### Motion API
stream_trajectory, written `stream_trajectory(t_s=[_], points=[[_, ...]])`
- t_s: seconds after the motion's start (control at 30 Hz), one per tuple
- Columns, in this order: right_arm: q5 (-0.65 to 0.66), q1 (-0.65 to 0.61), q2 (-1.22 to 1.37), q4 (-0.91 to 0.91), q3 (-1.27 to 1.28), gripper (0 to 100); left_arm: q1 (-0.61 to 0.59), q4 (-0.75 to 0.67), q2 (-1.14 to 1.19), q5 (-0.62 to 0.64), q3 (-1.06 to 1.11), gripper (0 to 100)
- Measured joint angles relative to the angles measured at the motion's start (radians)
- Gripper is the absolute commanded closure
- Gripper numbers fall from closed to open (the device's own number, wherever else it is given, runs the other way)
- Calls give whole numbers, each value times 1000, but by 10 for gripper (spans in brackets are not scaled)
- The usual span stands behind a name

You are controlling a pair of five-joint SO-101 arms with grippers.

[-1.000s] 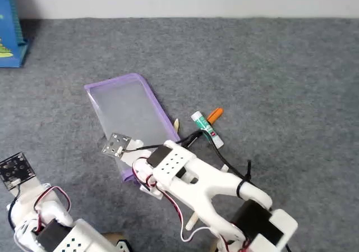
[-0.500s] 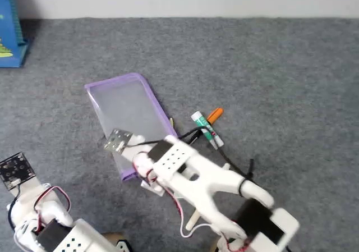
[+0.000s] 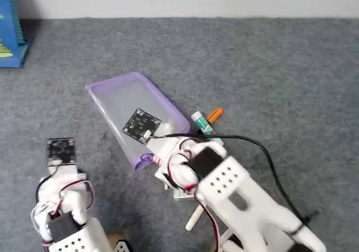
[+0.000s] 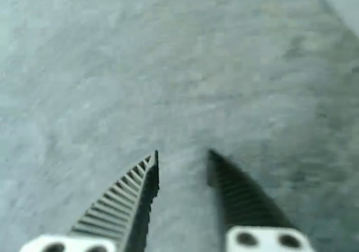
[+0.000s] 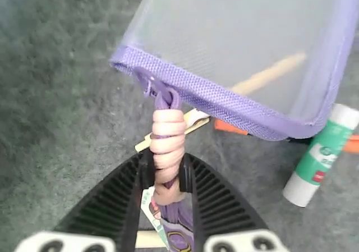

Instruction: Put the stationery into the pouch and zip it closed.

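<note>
The clear pouch (image 3: 132, 109) with purple trim lies left of the middle of the grey mat. In the right wrist view my right gripper (image 5: 166, 161) is shut on the pink zipper pull (image 5: 167, 134) at the corner of the pouch (image 5: 241, 44). A white and green glue stick (image 3: 203, 124) and an orange marker (image 3: 215, 115) lie just right of the pouch. A wooden pencil (image 5: 269, 72) shows through the pouch's clear wall. My left gripper (image 4: 182, 157) is open over bare mat, holding nothing.
A blue box (image 3: 8, 33) stands at the far left edge. A light wooden stick (image 3: 193, 218) lies under the right arm near the front. The mat's right half and back are free. The left arm (image 3: 61, 207) is at the front left.
The right arm has risen, lifting the pouch's near corner by its zipper pull. The left arm has moved forward and to the right.
</note>
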Motion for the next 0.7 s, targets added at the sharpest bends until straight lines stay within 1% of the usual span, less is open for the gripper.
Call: stream_trajectory(t_s=[0.17, 0.33, 0.43, 0.6, 0.7], points=[[-43, 0, -95, -14, 11, 991, 130, 5, 0, 63, -69, 740], [-44, 0, -114, -57, 11, 991, 325, 43, 0, 118, -114, 739], [-48, 3, -115, -74, 11, 991, 411, 48, -2, 133, -129, 739], [-64, 6, -115, -100, 11, 991, 493, 48, -5, 143, -129, 739], [-66, 8, -115, -104, 11, 991, 497, 48, -2, 199, -137, 739]])
